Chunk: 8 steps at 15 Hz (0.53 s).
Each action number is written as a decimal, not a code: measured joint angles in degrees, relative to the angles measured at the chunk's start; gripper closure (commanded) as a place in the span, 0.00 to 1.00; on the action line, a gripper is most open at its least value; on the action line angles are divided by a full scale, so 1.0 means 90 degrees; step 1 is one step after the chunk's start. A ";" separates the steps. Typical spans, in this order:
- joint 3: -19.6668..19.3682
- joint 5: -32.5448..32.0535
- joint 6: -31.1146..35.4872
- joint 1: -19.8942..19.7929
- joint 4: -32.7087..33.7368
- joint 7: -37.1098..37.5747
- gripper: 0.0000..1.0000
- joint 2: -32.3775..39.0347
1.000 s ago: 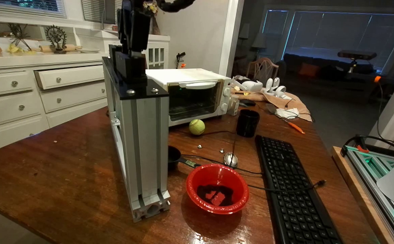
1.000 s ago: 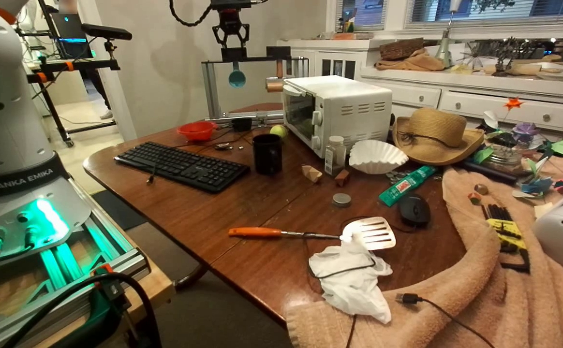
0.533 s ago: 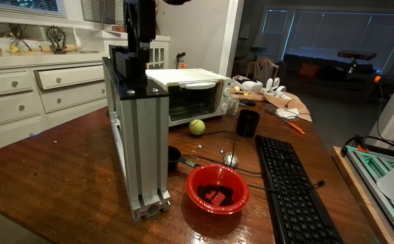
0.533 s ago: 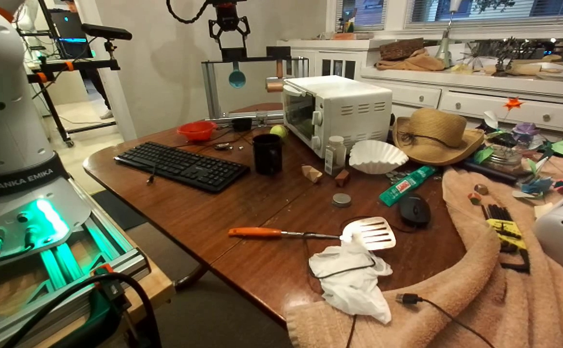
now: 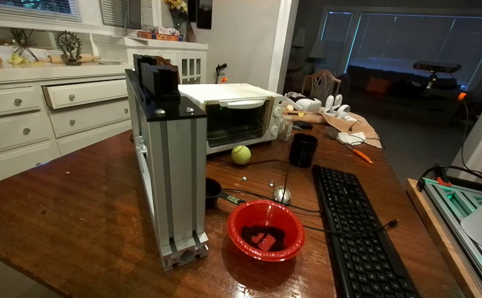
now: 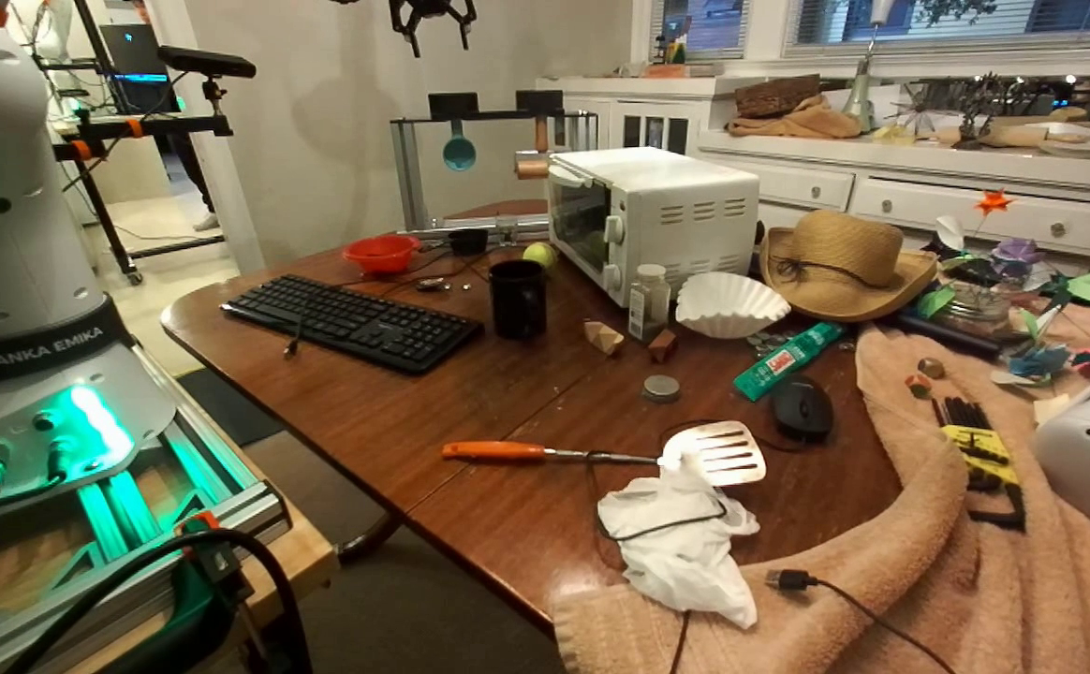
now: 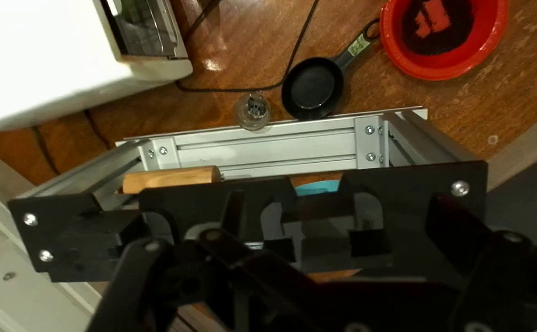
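Observation:
My gripper (image 6: pixel 441 47) hangs in the air above the metal rack (image 5: pixel 179 178), its fingers spread with nothing between them. Only a dark part of it shows at the top edge in an exterior view. Below the fingertips is a black block (image 6: pixel 452 105) on the rack's top plate, with a teal ladle (image 6: pixel 459 152) hanging under it. Beside it sits another black block (image 6: pixel 538 99), a wooden tool (image 6: pixel 534 167) hanging below. In the wrist view the fingers stand wide on either side of the block over the teal ladle (image 7: pixel 318 186), apart from it.
A white toaster oven (image 6: pixel 667 215) stands close to the rack. Near the rack's foot are a red bowl (image 5: pixel 266 231) with dark contents and a small black pan (image 7: pixel 312 87). A tennis ball (image 5: pixel 241 155), black mug (image 5: pixel 303 150) and keyboard (image 5: pixel 361 231) lie farther along the table.
The gripper was down around the black block above the teal ladle. Its fingers have opened and it has risen clear, leaving block and ladle on the rack.

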 measured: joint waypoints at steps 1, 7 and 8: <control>-0.0035 0.0028 0.0029 -0.0047 -0.0251 0.0256 0.00 -0.0240; -0.0305 0.0617 0.0789 -0.0486 -0.2071 0.1710 0.00 -0.1422; -0.0365 0.0676 0.1038 -0.0534 -0.2393 0.1955 0.00 -0.1580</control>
